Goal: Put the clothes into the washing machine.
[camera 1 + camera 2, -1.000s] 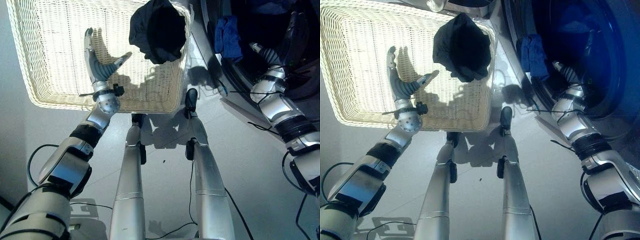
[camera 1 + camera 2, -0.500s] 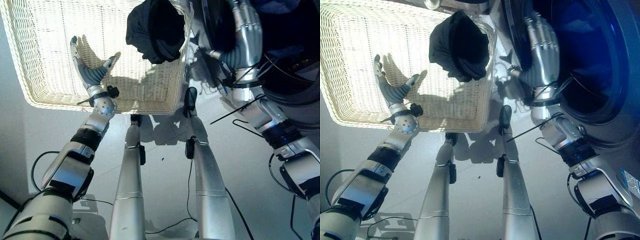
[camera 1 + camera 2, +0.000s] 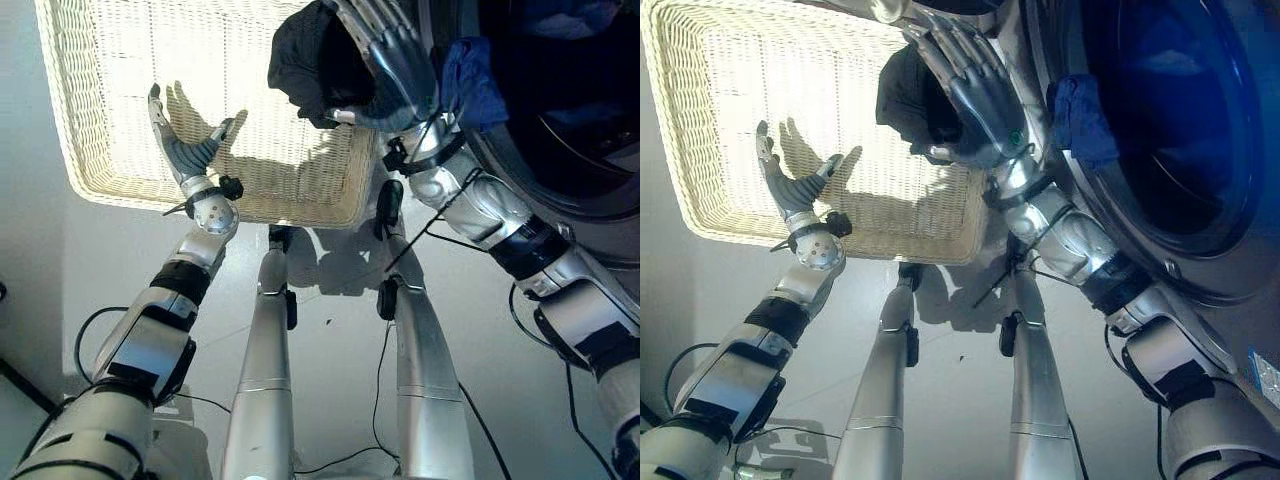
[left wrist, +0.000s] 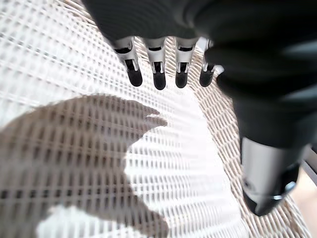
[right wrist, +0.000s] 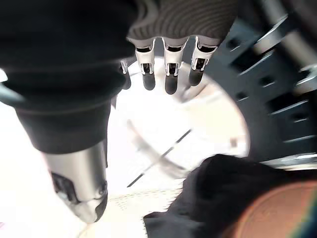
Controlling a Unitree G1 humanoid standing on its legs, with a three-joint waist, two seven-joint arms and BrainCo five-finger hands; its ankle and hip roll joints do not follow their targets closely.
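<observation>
One cream woven wicker basket (image 3: 110, 170), upper left; one black bundled garment (image 3: 305, 65) at its right rim. One blue cloth (image 3: 472, 85) on the dark round washing machine drum's (image 3: 560, 130) lip, upper right. Left hand (image 3: 185, 145) open over the basket, right hand (image 3: 395, 65) open above the garment (fingers straight).

1. 1 white wicker basket (image 3: 110, 150).
2. 1 dark garment (image 3: 305, 60), lying in the basket's corner.
3. 1 blue garment (image 3: 470, 85), at the washing machine (image 3: 1180, 120) opening.
4. 1 washing machine.
5. 2 robot hands: left hand (image 3: 185, 140) and right hand (image 3: 395, 65).
</observation>
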